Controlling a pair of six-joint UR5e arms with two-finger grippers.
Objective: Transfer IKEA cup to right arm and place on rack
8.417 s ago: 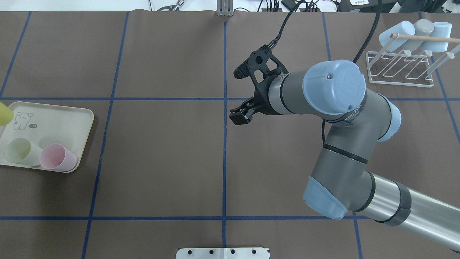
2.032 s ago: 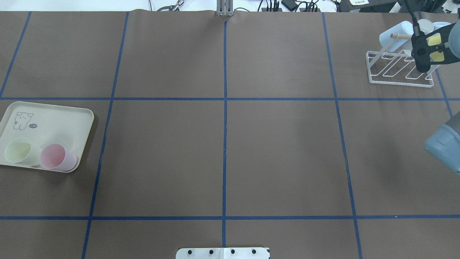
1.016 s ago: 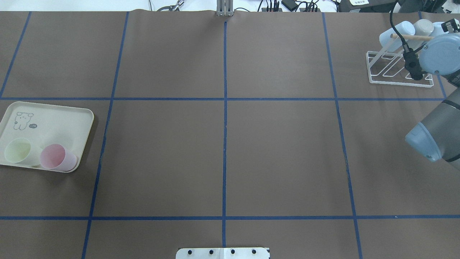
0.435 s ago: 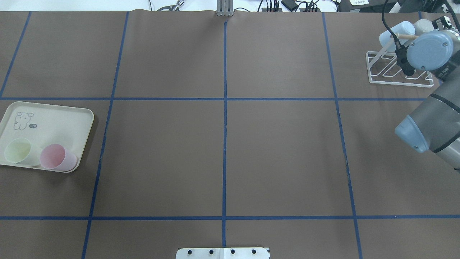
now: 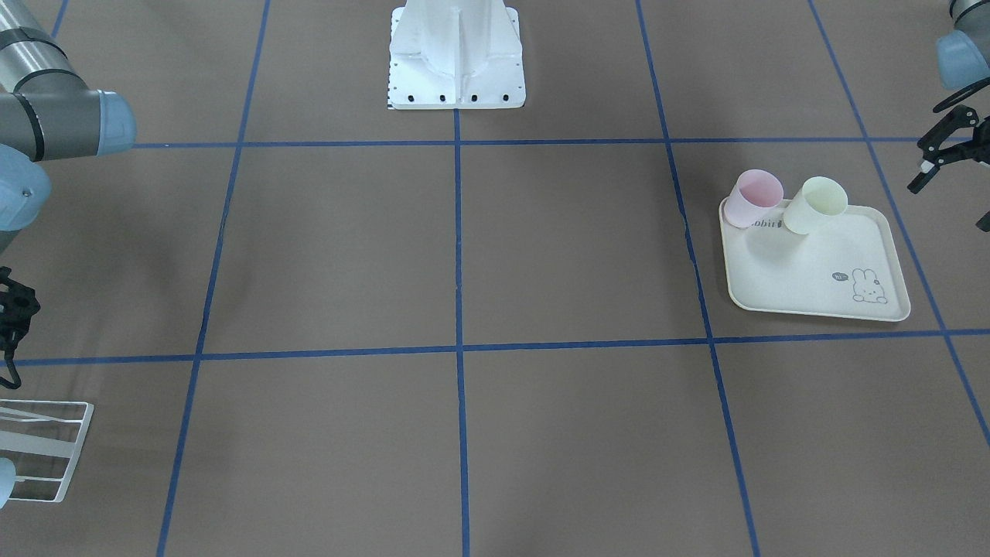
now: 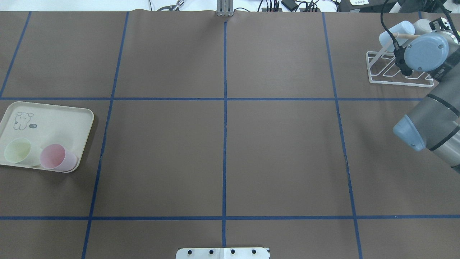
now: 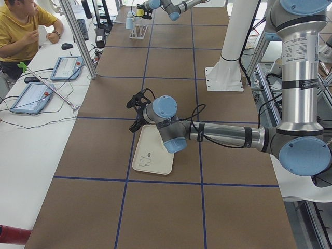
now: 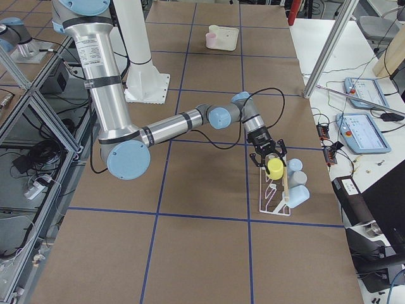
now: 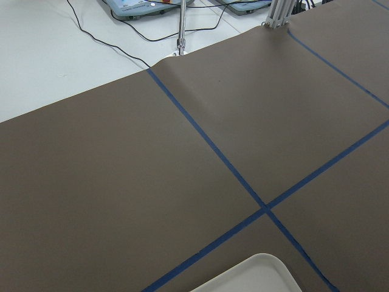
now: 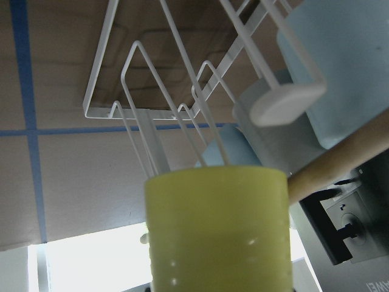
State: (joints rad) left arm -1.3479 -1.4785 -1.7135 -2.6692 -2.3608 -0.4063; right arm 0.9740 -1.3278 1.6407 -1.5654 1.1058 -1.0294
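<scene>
One right arm (image 8: 171, 125) (outstretched) holds cup (image 10: 219, 225) over rack (image 6: 395, 83).

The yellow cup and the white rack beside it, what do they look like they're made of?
The yellow cup looks like matte plastic: one even, opaque colour with a soft, dull sheen. The rack seems to be thin metal wire with a white coating, judging by its slim bent bars. The rod across it looks like bare wood, tan and unpainted.
</scene>
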